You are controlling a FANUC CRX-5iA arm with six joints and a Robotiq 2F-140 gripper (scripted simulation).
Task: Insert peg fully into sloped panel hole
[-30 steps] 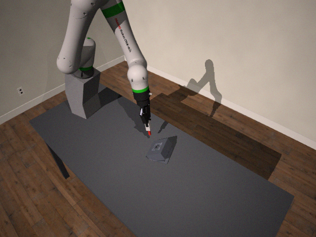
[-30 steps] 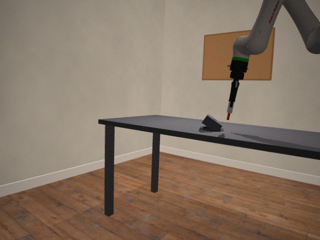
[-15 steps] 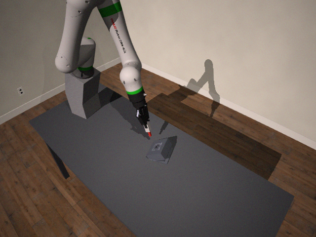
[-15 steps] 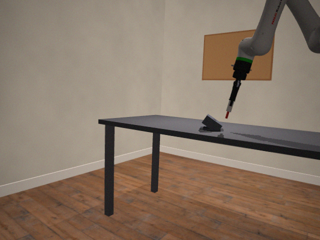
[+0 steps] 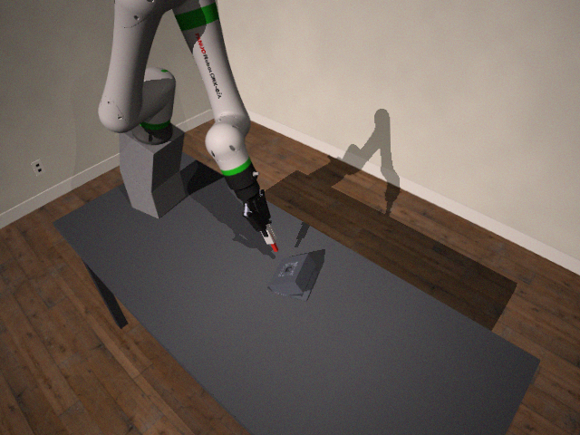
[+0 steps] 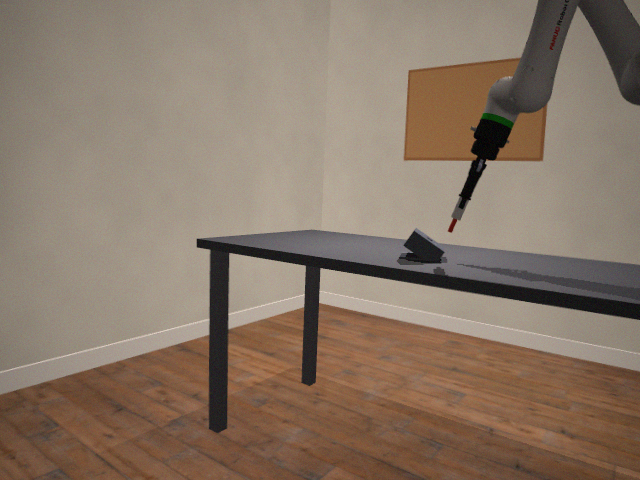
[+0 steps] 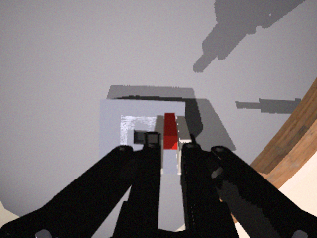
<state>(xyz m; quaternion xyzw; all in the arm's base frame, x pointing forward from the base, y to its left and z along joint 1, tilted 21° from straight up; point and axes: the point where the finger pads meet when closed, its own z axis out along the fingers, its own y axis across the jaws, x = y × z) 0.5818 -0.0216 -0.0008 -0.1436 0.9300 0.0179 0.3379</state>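
The gripper (image 5: 270,236) is closed on the red peg (image 5: 274,246), whose tip sticks out past the fingertips. Near the centre of the top view, arm (image 5: 213,77) and gripper tilt down toward the panel (image 5: 286,270), and the peg hangs in the air just up-left of it, not touching. The panel block sits on the dark table (image 5: 383,355), its sloped face carrying the hole (image 5: 290,268). In the exterior view the peg (image 6: 452,225) hovers above and right of the panel (image 6: 422,244). In the wrist view the peg (image 7: 170,131) lies mid-frame between the black fingers, over the panel (image 7: 113,126).
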